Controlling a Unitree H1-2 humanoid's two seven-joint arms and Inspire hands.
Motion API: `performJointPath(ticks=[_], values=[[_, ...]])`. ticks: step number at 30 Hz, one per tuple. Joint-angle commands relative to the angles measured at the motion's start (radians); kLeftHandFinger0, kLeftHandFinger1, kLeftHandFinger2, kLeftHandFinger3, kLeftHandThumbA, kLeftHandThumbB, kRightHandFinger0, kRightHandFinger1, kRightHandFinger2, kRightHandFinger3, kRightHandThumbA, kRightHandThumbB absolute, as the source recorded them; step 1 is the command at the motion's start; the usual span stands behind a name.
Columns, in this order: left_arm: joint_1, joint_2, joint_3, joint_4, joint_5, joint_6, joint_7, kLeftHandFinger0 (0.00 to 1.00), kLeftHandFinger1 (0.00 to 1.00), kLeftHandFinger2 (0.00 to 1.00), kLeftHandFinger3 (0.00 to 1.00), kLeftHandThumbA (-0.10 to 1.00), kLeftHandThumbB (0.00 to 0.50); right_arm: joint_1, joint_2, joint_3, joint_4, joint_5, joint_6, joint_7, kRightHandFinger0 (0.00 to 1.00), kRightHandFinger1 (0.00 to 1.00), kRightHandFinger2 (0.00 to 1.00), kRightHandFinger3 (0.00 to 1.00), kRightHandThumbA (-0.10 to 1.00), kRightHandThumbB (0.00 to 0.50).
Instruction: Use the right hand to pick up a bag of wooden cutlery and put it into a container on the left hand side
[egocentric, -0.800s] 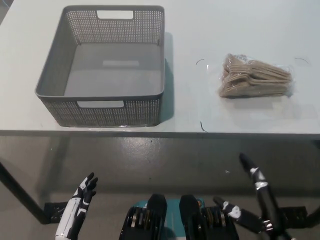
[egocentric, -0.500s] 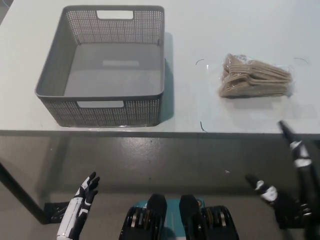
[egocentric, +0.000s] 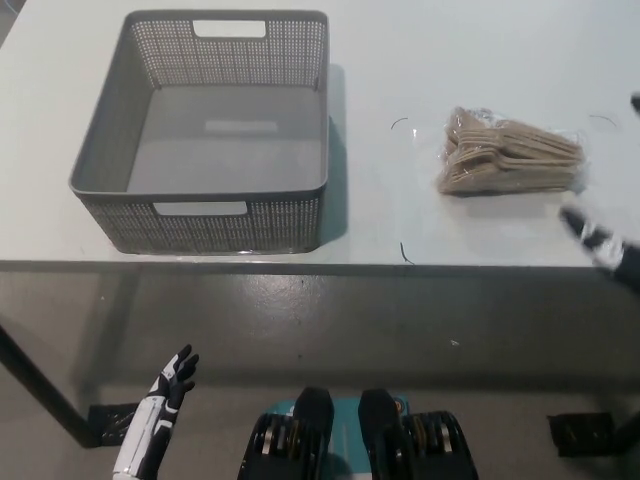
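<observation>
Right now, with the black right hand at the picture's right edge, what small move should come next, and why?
Probably bring the black right hand leftward over the clear bag of wooden cutlery: the hand hangs to the bag's right, apart from it, and the bag lies on the white table, right of the grey mesh basket. The white left hand rests low at the left.

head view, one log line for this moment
bag of wooden cutlery: on table, right of basket | basket: empty | right hand: open, beside bag, no contact | left hand: open, low left
</observation>
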Motion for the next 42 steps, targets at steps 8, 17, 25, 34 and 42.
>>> performJointPath(ticks=[8,17,25,34,42], values=[[-0.013,0.026,-0.011,0.001,0.005,-0.041,0.006,1.0,1.0,1.0,1.0,1.0,0.325,-0.384,-0.148,0.083,0.206,-0.089,0.243,0.204,1.0,1.0,1.0,1.0,0.61,0.5],[-0.013,0.031,-0.021,0.004,0.02,-0.041,0.013,1.0,1.0,1.0,1.0,0.99,0.316,-0.575,-0.164,0.167,0.506,-0.07,0.227,0.242,1.0,1.0,1.0,1.0,0.6,0.5],[0.05,0.026,-0.034,-0.01,0.005,-0.041,0.003,1.0,1.0,1.0,1.0,0.95,0.306,-0.616,-0.162,0.249,0.617,-0.062,0.238,0.347,1.0,1.0,1.0,1.0,0.61,0.5],[0.05,0.037,-0.049,-0.002,0.005,-0.041,0.013,1.0,1.0,1.0,1.0,0.95,0.317,-0.69,-0.176,0.369,0.83,-0.03,0.145,0.491,1.0,1.0,1.0,1.0,0.7,0.5],[0.045,0.046,-0.06,0.001,0.015,-0.041,0.02,1.0,1.0,1.0,1.0,0.95,0.307,-0.724,-0.189,0.461,0.885,-0.065,0.139,0.566,1.0,1.0,1.0,1.0,0.69,0.5]])
